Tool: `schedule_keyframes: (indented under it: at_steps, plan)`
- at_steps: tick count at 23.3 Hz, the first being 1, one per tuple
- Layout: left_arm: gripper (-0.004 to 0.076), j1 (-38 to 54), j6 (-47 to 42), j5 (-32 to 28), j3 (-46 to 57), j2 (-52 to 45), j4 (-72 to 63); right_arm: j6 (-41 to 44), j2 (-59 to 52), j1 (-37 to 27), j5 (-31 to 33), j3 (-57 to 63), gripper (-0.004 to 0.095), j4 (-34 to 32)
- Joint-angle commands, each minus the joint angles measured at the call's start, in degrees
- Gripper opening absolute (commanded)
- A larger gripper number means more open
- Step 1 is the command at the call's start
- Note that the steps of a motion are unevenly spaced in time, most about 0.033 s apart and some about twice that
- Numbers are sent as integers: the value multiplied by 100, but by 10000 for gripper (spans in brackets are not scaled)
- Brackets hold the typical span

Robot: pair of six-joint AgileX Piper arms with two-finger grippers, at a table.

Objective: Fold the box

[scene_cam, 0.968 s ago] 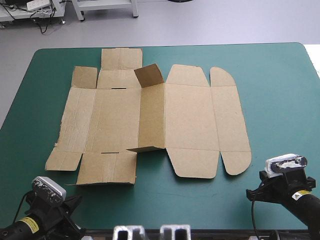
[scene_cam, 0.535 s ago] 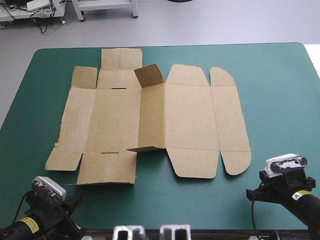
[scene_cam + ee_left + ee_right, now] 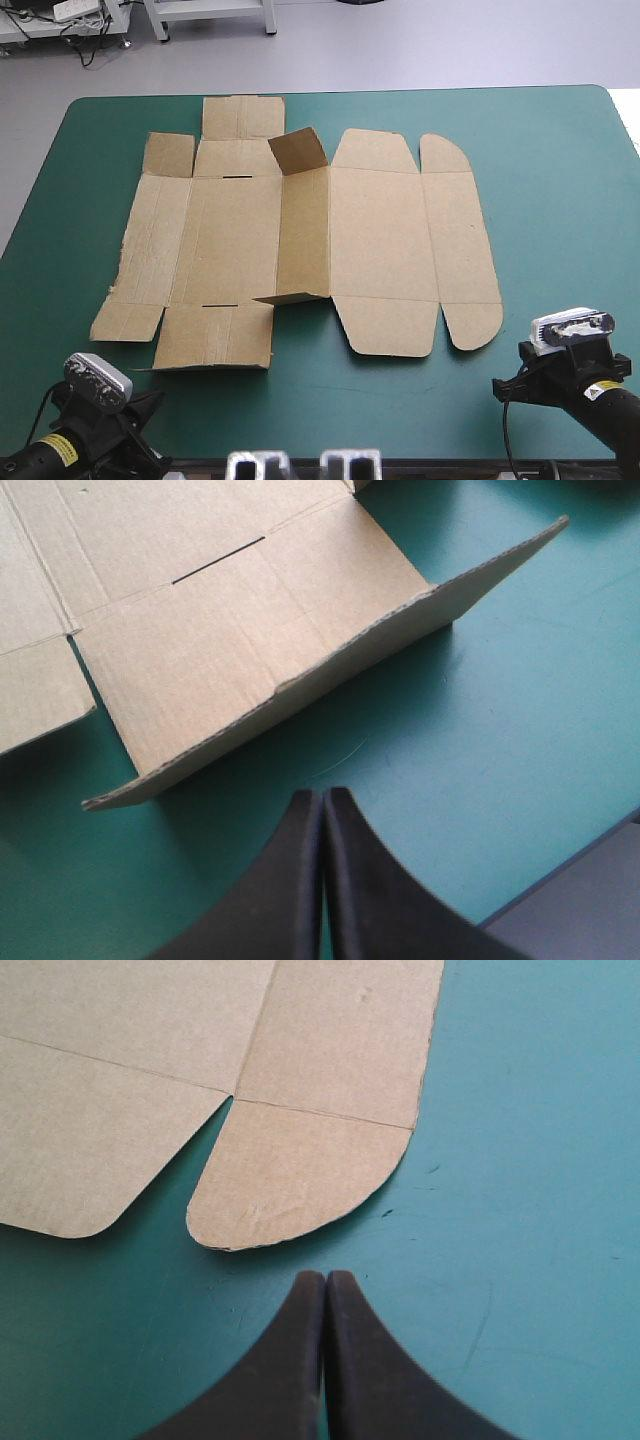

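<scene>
Box (image 3: 300,240) flaps are lying nearest the robot. The left claw (image 3: 323,798), closed to a point and empty, is facing a slightly lifted near flap (image 3: 270,660). The right claw (image 3: 325,1278), likewise closed and empty, is facing a rounded tab (image 3: 300,1175). Beyond them, brown board is spreading flat across the middle of the teal-green surface (image 3: 560,180), one small flap (image 3: 298,150) standing up toward the far edge. It is looking light and stiff, probably hinging along its creases; a raised flap edge seems the easiest hold.

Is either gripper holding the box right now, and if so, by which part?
Nothing is held. The left gripper and the right gripper are both shut and empty, each short of the box.
</scene>
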Motion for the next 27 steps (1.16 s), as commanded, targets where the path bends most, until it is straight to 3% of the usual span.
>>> schedule_keyframes:
  at_steps: [1, 7, 10, 12, 14, 16, 17, 20, 22, 27]
  plan:
    - [-10, 0, 26, -369, -235, 75, -97, -64, 30, 21, -277, -129, -24, 125]
    - [-10, 0, 199, -441, -1332, 656, -76, -64, 30, 21, -313, -129, -24, 125]
    - [-10, 0, 538, -839, -1980, 1380, 41, -64, 30, 21, -313, -129, -24, 125]
    - [-10, 0, 697, -1336, -2289, 1843, 402, -64, 30, 21, -313, -129, -24, 114]
    - [-10, 0, 688, -2345, -2425, 2251, 1311, -64, 30, 21, -313, -129, -24, 62]
    - [-10, 0, -319, -2956, -2425, 2589, 2581, -64, 30, 21, -313, -129, -24, -43]
    - [-10, 0, -1236, -2948, -2425, 2783, 3602, -64, 30, 21, -313, -129, -24, -43]
    - [-10, 10, -3023, -2570, -2425, 3095, 5607, -64, 30, 21, -313, -129, -24, -52]
    - [-4, 10, -3756, -2277, -2425, 3235, 6568, -64, 30, 21, -313, -129, -24, -70]
    - [15, 372, -3910, -2128, -2425, 3500, 6857, -64, 30, 21, -402, -129, -24, -262]
